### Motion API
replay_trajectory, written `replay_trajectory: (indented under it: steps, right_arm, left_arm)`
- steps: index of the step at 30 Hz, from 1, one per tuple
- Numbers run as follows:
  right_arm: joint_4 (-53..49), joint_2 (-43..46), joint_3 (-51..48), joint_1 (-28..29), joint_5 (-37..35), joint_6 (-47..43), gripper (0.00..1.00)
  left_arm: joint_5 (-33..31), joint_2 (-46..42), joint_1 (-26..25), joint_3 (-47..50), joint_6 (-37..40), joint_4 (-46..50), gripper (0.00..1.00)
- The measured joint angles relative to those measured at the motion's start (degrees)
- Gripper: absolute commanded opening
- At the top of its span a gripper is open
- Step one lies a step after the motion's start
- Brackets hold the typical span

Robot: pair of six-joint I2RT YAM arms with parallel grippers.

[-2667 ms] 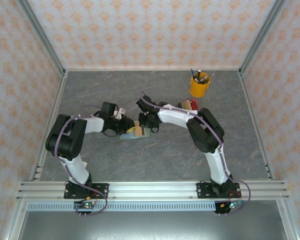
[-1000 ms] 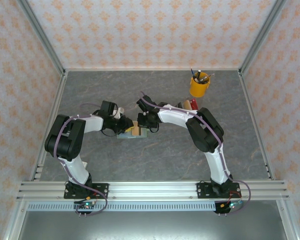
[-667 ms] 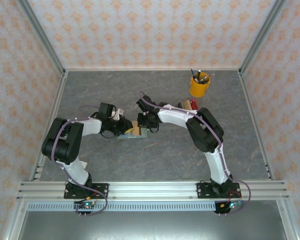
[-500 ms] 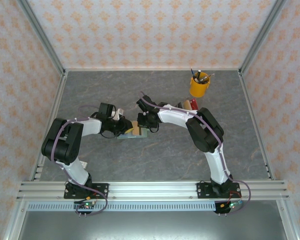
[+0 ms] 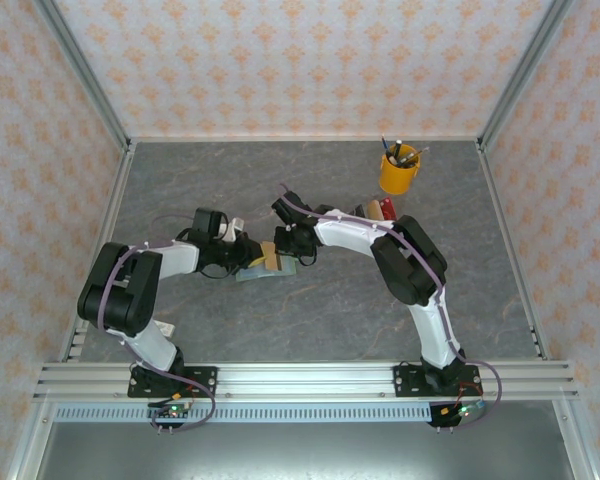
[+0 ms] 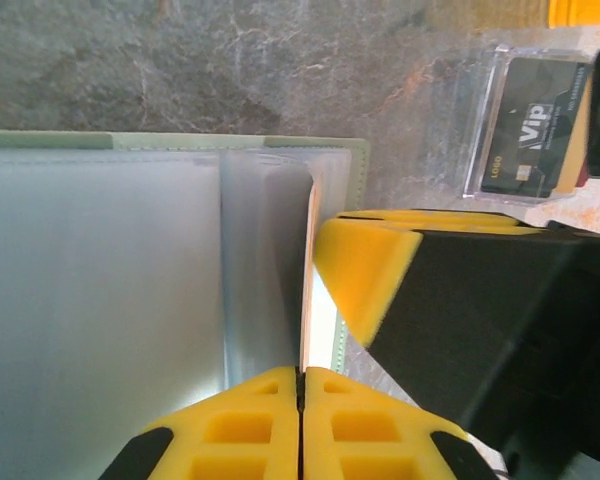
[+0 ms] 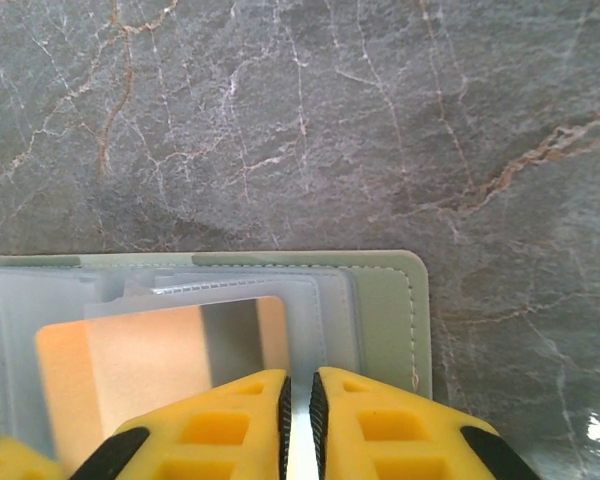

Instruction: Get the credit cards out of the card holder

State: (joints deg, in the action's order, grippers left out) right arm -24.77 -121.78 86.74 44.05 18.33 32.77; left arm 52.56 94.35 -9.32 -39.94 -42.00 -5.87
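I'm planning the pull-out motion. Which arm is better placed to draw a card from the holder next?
Left. The left gripper is shut on the thin edge of a credit card; the right gripper seems to pinch the card holder, steadying it.

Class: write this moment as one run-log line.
left hand: shut on tan credit card | right hand: shut on card holder | card not yet out
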Motion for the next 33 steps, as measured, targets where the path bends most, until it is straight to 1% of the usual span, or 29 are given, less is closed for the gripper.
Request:
replay_trajectory:
  steps: [8,12,19,22,26,27,30,33]
  right_arm:
    - [-0.4,-0.1,0.3,0.2,-0.8,0.0,0.18]
    - [-0.6,-0.2,0.5,0.2,-0.7,0.0,0.18]
    - [-0.8,-0.2,0.7,0.2,-0.3,-0.4,0.19]
    - [-0.5,0.0,0.6,0.2,0.8,-1.3,0.22]
    - [0.8,1.8,-1.4,-0.1,3.3,-2.4,0.32]
    - [1.0,2.6,-2.2,-0.2,3.9,-2.6,0.33]
    - [3.0,7.0,-5.7,-0.7,7.4,-2.8,0.39]
    - [7.9,13.2,-9.8,-1.9,11.5,-1.9,0.44]
  left_arm:
    - [0.2,-1.1,0.8,0.0,0.1,0.2,0.01]
    - [-1.0,-1.9,1.2,0.0,1.2,3.0,0.00]
    - [-9.1,-8.5,1.6,-1.9,4.3,14.8,0.00]
    - [-12.6,-12.2,1.6,-4.2,5.3,19.8,0.00]
    - [-15.6,-17.7,1.6,-6.5,6.1,24.1,0.00]
    - [-16.0,-18.8,1.6,-7.0,6.1,24.8,0.00]
    - [-17.2,-22.0,1.6,-7.8,5.5,25.8,0.00]
    - [-17.9,-25.1,1.3,-7.8,3.8,25.8,0.00]
